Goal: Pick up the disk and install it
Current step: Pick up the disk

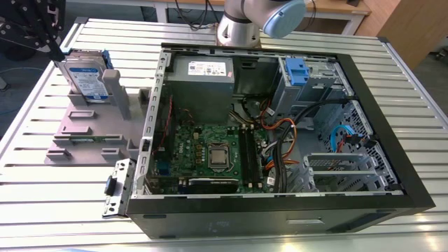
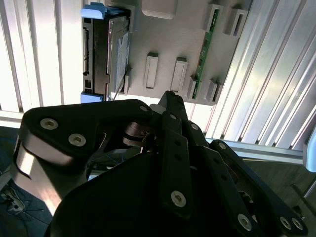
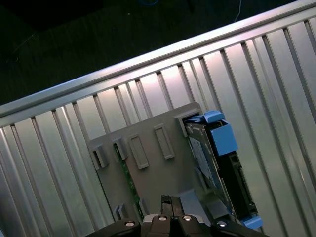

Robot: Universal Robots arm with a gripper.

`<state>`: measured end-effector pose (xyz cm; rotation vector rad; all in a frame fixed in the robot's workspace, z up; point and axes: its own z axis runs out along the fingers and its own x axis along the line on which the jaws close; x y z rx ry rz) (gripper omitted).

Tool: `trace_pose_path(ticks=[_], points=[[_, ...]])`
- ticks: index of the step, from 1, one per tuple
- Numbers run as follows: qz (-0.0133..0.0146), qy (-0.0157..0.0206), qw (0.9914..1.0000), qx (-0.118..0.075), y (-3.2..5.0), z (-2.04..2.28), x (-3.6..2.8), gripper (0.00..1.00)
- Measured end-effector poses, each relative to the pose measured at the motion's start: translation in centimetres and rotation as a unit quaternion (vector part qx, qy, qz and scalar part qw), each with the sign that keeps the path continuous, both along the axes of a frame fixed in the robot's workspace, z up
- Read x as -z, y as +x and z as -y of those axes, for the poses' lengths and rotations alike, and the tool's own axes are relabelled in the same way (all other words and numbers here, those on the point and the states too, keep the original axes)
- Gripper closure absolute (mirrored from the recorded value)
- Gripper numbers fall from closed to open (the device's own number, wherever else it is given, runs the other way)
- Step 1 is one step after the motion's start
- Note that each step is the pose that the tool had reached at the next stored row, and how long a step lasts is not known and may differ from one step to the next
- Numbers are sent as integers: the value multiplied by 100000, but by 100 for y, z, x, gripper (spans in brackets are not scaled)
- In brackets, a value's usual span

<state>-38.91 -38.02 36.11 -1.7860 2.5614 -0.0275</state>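
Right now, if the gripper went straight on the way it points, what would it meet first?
Probably the flat base of the grey stand: in the first wrist view the gripper points there, beside the upright disk rather than at it. Depth is unclear.

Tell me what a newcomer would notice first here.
The open computer case, green motherboard exposed, sits mid-frame in the exterior view. At the exterior view's left the blue-framed disk stands on edge in the grey stand; the first wrist view puts the gripper over that stand.
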Motion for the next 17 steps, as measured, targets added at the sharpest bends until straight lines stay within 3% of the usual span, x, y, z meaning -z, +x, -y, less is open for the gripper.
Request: trace_pose_path(ticks=[17], points=[[-1,-1,99999,-510,0,0,0,89]])
